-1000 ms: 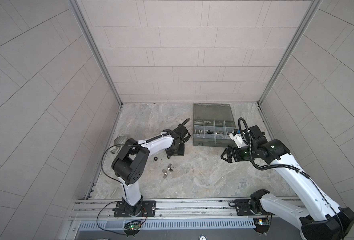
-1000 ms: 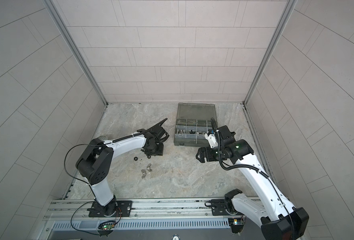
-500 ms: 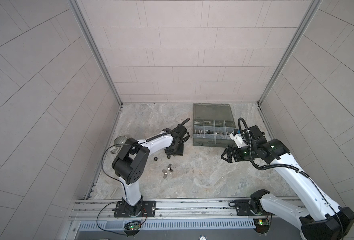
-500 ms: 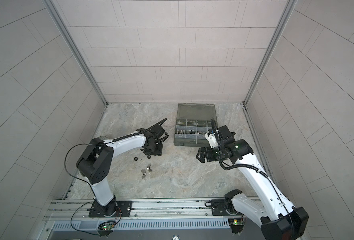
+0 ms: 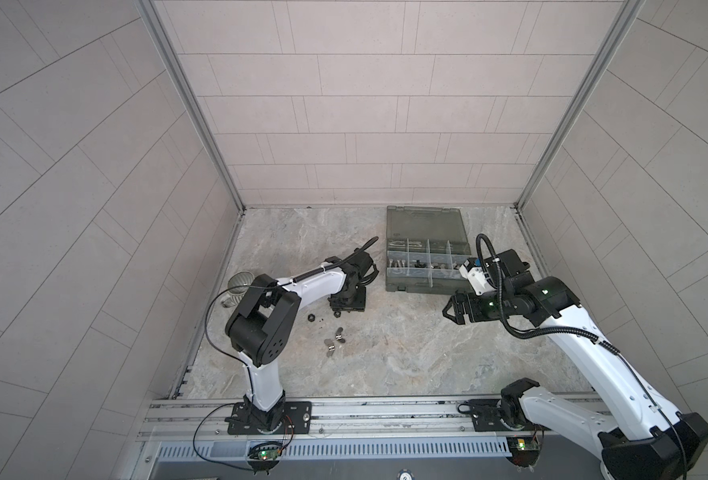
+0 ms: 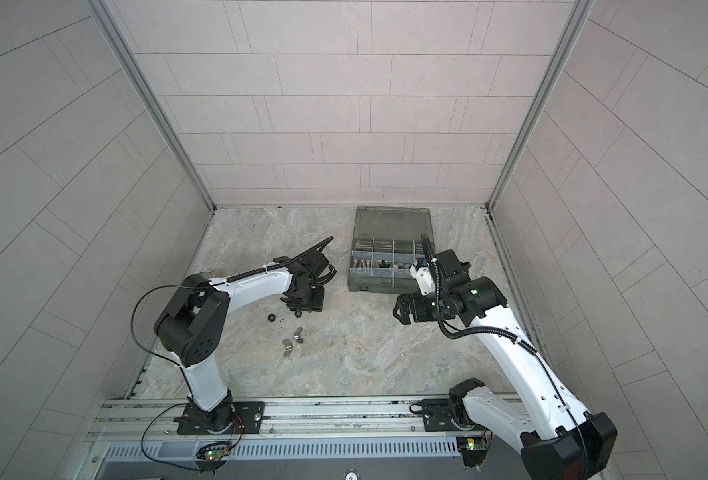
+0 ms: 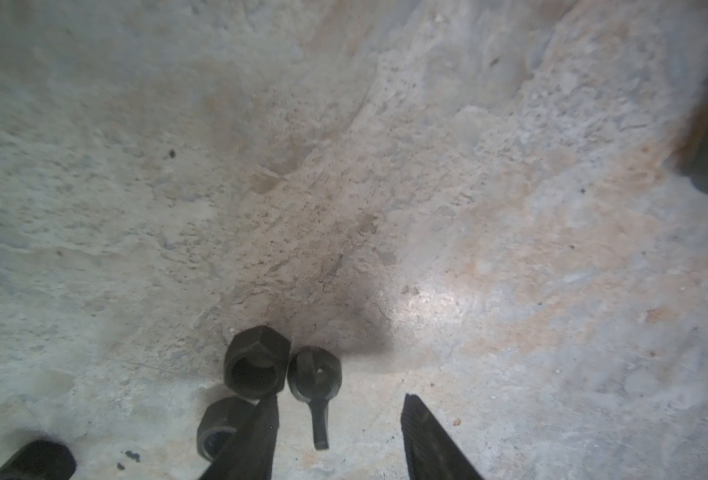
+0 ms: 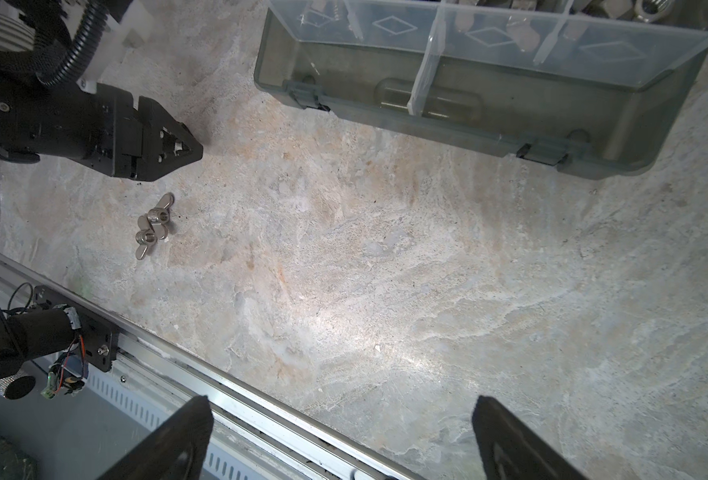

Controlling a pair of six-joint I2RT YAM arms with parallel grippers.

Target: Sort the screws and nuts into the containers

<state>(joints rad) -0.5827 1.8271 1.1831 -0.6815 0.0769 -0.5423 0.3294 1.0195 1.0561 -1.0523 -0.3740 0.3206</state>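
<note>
My left gripper [image 7: 339, 415] is open and low over the stone floor, also seen in both top views [image 5: 346, 309] [image 6: 302, 309]. A black wing nut [image 7: 314, 374] lies just ahead of the fingertips, one wing reaching into the gap between them. Black hex nuts [image 7: 256, 363] [image 7: 219, 424] sit against the left finger [image 7: 260, 436]. Two silver wing nuts [image 5: 335, 338] [image 8: 152, 226] lie nearer the rail. The containers are compartments of the smoky grey box [image 5: 423, 286] [image 8: 468, 104]; silver screws [image 5: 398, 262] lie in one. My right gripper [image 5: 447, 309] [image 8: 339, 415] hangs open and empty in front of the box.
A ribbed mug [image 5: 237, 284] stands at the far left behind the left arm. One black nut [image 5: 311, 318] lies apart, left of the left gripper. The box lid [image 5: 425, 224] lies open toward the back wall. The metal rail [image 8: 219, 374] runs along the front edge.
</note>
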